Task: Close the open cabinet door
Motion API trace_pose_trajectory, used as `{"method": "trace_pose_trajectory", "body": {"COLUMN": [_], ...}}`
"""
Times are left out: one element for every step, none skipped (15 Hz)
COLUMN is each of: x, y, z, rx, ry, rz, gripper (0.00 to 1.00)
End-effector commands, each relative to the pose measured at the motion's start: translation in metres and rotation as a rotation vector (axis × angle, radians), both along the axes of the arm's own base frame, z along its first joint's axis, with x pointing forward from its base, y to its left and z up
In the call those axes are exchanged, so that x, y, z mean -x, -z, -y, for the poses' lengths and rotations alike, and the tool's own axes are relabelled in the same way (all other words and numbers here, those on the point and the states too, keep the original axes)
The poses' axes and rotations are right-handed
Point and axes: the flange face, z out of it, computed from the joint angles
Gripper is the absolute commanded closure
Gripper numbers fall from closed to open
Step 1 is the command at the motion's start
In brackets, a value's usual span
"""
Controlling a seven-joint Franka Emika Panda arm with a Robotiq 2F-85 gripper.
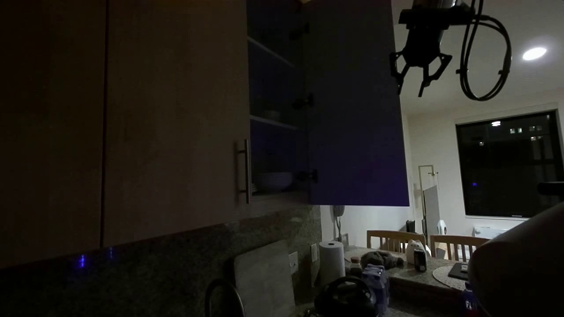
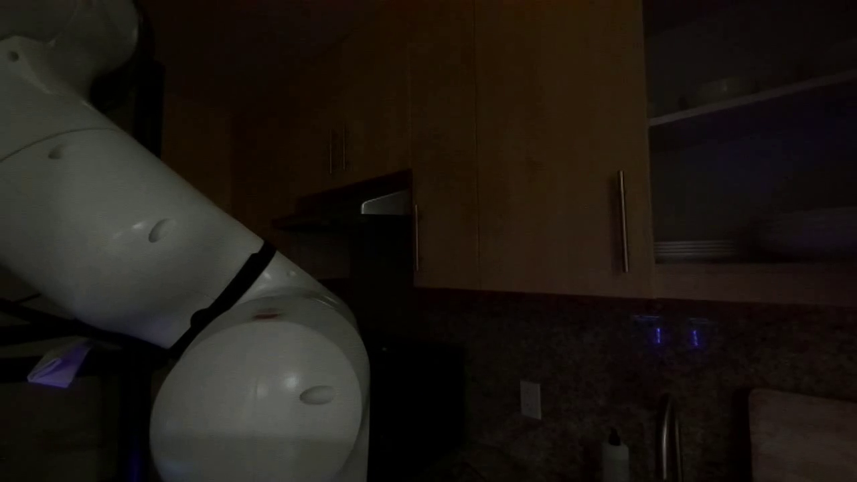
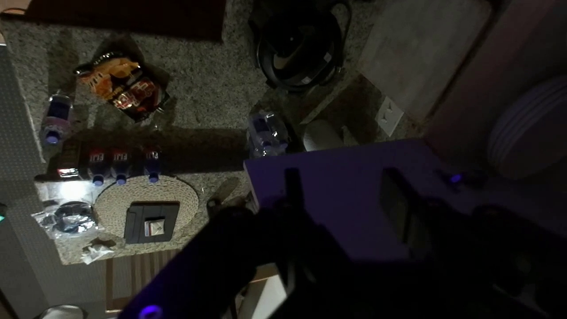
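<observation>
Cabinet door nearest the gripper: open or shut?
Open. In an exterior view, the cabinet door stands swung out, bluish inner side showing, with shelves and a bowl exposed.

in an exterior view: near cupboards (image 1: pixel 176 110), facing along them toward window (image 1: pixel 506 167). in an exterior view: robot arm (image 2: pixel 194 268) close up, stove hood (image 2: pixel 385 203) beyond. wrist view: aimed down at counter (image 3: pixel 203 84). i spot the cutting board (image 1: pixel 264 277) in all three.
</observation>
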Motion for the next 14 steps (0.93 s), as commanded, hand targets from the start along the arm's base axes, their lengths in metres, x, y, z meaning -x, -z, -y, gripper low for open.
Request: {"method": "trace_pose_trajectory", "body": {"x": [0.0,-0.001,-0.004,-0.007,-0.012,-0.015,-0.016,-0.018,-0.011,-0.013,-0.014,-0.015,-0.015,-0.015], "y": [-0.009,-0.01,-0.01,-0.009,-0.009,-0.008,-0.006,-0.005,-0.003,-0.002,-0.002,-0.002,-0.002,-0.002], "z": [0.03,0.033,0.036,0.038,0.041,0.043,0.043,0.041,0.041,0.042,0.042,0.041,0.041,0.041], "rx": [0.001,-0.004,-0.001,0.002,0.003,0.007,0.004,0.007,-0.008,-0.008,-0.007,-0.007,-0.007,-0.007], "ry": [0.071,0.078,0.088,0.101,0.109,0.122,0.125,0.13,0.083,0.086,0.089,0.09,0.091,0.092], "rz": [0.016,0.02,0.019,0.02,0.016,0.013,0.014,0.007,0.008,0.003,0.0,-0.001,0.0,0.001], "gripper": [0.79,0.87,0.92,0.98,0.99,1.0,1.0,1.0,0.99,0.99,0.99,0.99,0.99,1.0]}}
